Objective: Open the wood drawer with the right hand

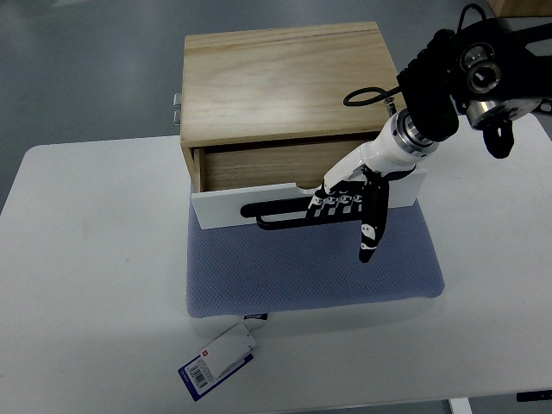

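A light wood box [285, 82] stands on a blue-grey mat [310, 267] on the white table. Its drawer [259, 166] is pulled partly out, with a white front panel [224, 205] and a black bar handle [276, 216]. My right hand [345, 205] comes in from the upper right. Its fingers [332, 202] are curled over the handle from above, and the thumb [371, 233] points down toward the mat. The left arm does not show.
A white and blue tag [220, 360] lies on the table by the mat's front left corner. A metal fitting [176, 105] sticks out from the box's left side. The table's front edge runs near the bottom of the picture.
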Robot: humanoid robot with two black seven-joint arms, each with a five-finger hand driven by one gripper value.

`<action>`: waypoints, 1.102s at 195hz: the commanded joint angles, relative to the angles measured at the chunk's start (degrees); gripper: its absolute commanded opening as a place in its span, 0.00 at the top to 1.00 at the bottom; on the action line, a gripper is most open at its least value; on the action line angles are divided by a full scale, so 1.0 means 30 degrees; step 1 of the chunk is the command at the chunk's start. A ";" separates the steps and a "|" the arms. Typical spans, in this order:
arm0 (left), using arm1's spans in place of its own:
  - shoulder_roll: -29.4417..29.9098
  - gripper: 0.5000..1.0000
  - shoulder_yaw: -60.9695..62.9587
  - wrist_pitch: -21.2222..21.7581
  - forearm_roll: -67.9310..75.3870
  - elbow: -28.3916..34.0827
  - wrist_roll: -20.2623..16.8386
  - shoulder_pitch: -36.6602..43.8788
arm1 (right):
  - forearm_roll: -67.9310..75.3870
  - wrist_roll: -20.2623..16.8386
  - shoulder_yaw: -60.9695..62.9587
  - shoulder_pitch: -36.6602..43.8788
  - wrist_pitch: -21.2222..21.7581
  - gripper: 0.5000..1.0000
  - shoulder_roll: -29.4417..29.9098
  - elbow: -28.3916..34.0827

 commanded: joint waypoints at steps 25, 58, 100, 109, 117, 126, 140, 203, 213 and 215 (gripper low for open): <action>0.0000 0.00 0.0011 -0.0002 0.0024 0.0006 0.0000 -0.0009 | 0.0595 0.0011 0.0098 0.0228 0.0329 0.12 -0.0362 0.0382; 0.0000 0.00 0.0011 -0.0002 -0.0005 0.0006 0.0000 -0.0009 | 0.1063 0.0011 0.0333 0.0433 0.0680 0.12 -0.0596 0.0616; 0.0000 0.00 0.0011 -0.0002 -0.0005 0.0006 0.0000 0.0020 | 0.1386 0.0011 0.0450 0.0491 0.0716 0.12 -0.0801 0.0763; 0.0000 0.00 0.0011 -0.0002 0.0024 -0.0023 0.0000 0.0020 | 0.1590 0.0011 0.0450 0.0755 0.0716 0.12 -0.0860 0.0792; 0.0000 0.00 -0.0018 -0.0002 0.0024 -0.0023 0.0000 -0.0009 | 0.1766 -0.0018 0.0683 0.0960 0.0716 0.12 -0.0889 0.0792; 0.0000 0.00 -0.0018 -0.0002 0.0024 -0.0023 0.0000 -0.0009 | 0.2000 -0.0018 0.0976 0.1106 0.0716 0.12 -0.1035 0.0763; 0.0000 0.00 -0.0018 -0.0002 -0.0005 -0.0053 0.0000 -0.0009 | 0.2527 -0.0018 0.1621 0.1633 0.0716 0.12 -0.1387 0.0734; 0.0000 0.00 0.0011 -0.0002 0.0024 -0.0111 0.0000 -0.0009 | 0.4696 0.0011 0.5430 0.1663 0.0709 0.12 -0.2120 -0.2929; 0.0000 0.00 0.0011 -0.0002 0.0024 -0.0111 0.0000 -0.0009 | 0.4930 0.0128 0.6190 0.1050 0.0534 0.12 -0.2149 -0.4156; 0.0000 0.00 0.0011 -0.0002 0.0024 -0.0111 0.0000 -0.0009 | 0.4960 0.0158 0.6366 0.0874 0.0418 0.12 -0.2149 -0.4449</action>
